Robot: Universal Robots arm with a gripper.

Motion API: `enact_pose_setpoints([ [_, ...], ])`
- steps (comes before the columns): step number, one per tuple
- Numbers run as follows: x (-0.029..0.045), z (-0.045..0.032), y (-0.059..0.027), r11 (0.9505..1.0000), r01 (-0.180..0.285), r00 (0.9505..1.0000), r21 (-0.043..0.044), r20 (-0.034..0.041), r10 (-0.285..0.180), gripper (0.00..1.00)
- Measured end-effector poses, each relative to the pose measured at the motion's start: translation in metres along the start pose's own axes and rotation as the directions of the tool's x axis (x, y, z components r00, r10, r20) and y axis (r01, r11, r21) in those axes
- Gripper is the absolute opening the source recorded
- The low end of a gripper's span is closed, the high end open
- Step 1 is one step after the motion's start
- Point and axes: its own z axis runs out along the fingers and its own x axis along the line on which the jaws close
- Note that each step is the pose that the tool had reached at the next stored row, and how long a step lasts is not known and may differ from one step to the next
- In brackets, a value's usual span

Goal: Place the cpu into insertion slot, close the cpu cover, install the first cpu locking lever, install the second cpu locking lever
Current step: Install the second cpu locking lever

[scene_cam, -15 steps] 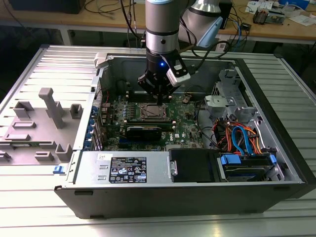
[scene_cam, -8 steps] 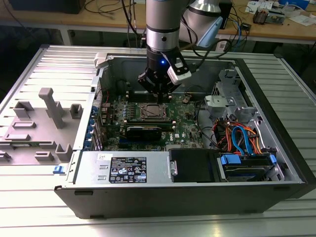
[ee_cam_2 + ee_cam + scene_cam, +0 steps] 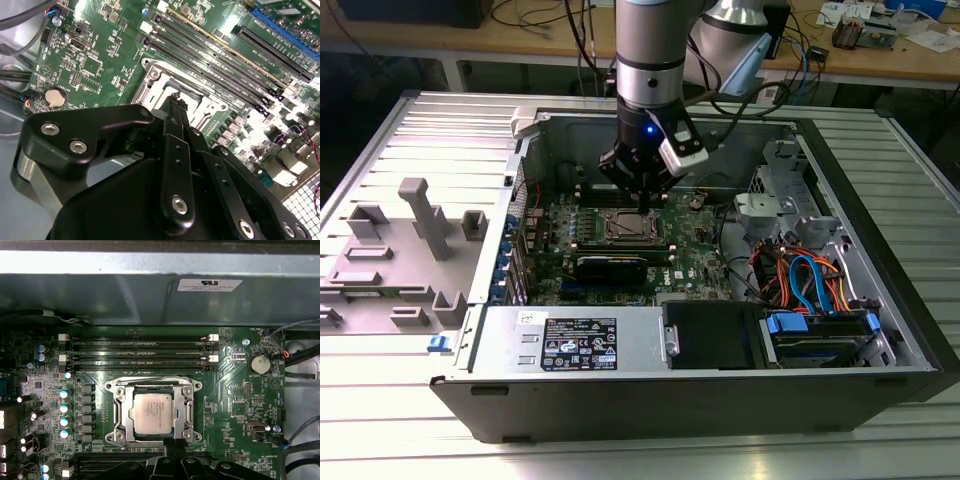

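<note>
The cpu (image 3: 154, 412), a silvery square chip, lies flat in the insertion slot (image 3: 116, 390) on the green motherboard (image 3: 235, 405). The cpu cover (image 3: 121, 415), a silver frame with a cut-out centre, lies down around the chip. My gripper (image 3: 173, 444) hovers at one edge of the socket with its two black fingers pressed together and nothing held. In the second wrist view the gripper (image 3: 175, 96) tapers to a point just over the cpu cover (image 3: 150, 87). In the exterior view the gripper (image 3: 645, 203) hangs straight above the insertion slot (image 3: 630, 228) inside the open computer case.
Long memory slots (image 3: 140, 347) run beside the socket, and a coin battery (image 3: 258, 363) sits nearby. A long black card (image 3: 615, 265) lies beside the socket. Blue and orange cables (image 3: 810, 280) fill the drive bay. A grey fixture tray (image 3: 410, 250) lies outside the case.
</note>
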Motion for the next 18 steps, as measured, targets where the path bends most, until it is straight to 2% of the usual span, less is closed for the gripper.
enact_pose_setpoints([
  [8,0.0045,0.0001,-0.0009,1.0000,0.000,1.0000,0.0001,-0.0009,0.000,0.11],
  [18,0.0050,0.0002,-0.0041,1.0000,0.000,1.0000,0.0001,-0.0009,0.000,0.11],
])
